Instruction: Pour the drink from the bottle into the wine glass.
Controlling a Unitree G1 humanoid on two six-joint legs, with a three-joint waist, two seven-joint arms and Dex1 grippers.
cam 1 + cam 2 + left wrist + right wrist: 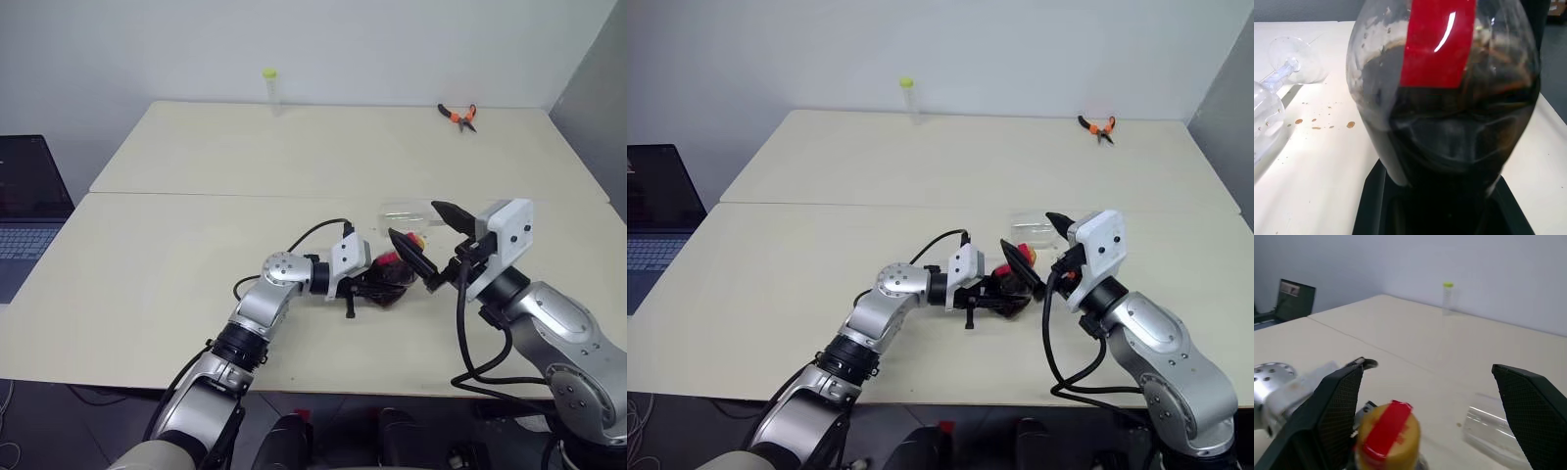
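My left gripper (384,284) is shut on the belly of the bottle (395,271). The bottle is a small clear one with a red label and the dark drink (1449,142) inside. Its yellow-and-red cap (1388,435) is on. My right gripper (412,219) stands open just past the bottle, one finger on each side of the cap, touching nothing. The wine glass (407,210) lies on its side on the table right behind them, with its stem (1279,74) showing in the left wrist view.
Small brown drops (1317,123) dot the table beside the fallen glass. A thin yellow-capped tube (270,86) stands at the table's far edge, and orange pliers (458,116) lie at the far right. A laptop (29,206) sits off the table's left side.
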